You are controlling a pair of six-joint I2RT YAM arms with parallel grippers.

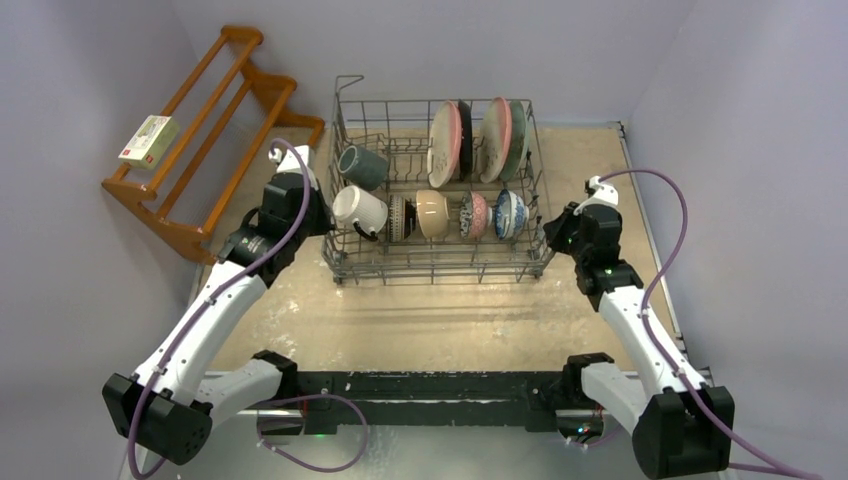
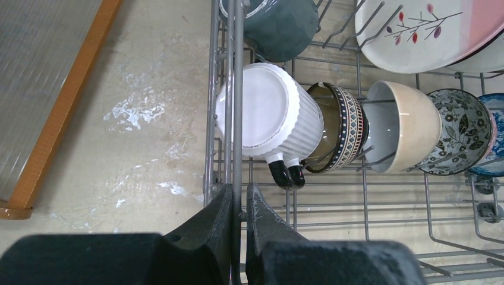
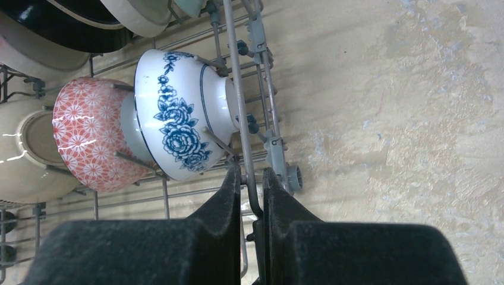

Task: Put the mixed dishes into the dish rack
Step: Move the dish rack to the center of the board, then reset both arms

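Dish rack [image 1: 440, 268], tall-sided grey wire, loaded with dishes [image 1: 445, 145]; left end effector [image 2: 238, 199] and right end effector [image 3: 252, 181] each pinch its side wire.

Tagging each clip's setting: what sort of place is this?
Probably a lab test booth, not a kitchen: bare lilac walls enclose a stained table, robot arms bolted at its edge, rack on top.

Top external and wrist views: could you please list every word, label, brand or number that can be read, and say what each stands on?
No words or numbers are legible in any view.
On the wooden shelf, the small box has a green, white and red printed face, too small and blurred to read.
In the dish rack, decoration only: branches on the pink-and-white plate, flowers on the blue floral bowl; no lettering.
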